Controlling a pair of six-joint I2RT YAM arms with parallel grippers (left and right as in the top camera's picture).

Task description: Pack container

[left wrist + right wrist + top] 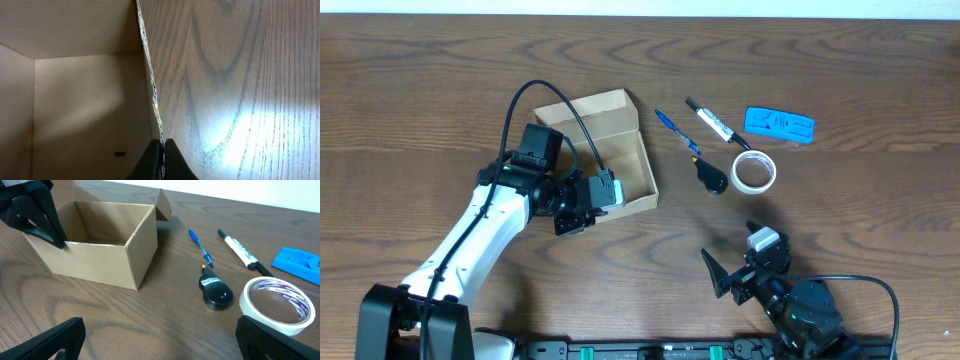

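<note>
The container [620, 140] is an open tan cardboard box, empty inside, with its flap lid folded back at the far side. My left gripper [582, 212] is shut on the box's near wall [156, 107], one finger inside and one outside. The box also shows in the right wrist view [100, 260]. My right gripper [740, 270] is open and empty, raised over the table near the front edge, apart from all objects. To the right of the box lie a blue pen [677, 132], a black-and-white marker [716, 124], a white tape roll [755, 171] and a black round object [712, 178].
A blue flat plastic piece [779, 124] lies at the far right. The wooden table [840, 230] extends around. In the right wrist view the tape roll [277, 305] sits close to the right finger, the black object [216, 291] ahead.
</note>
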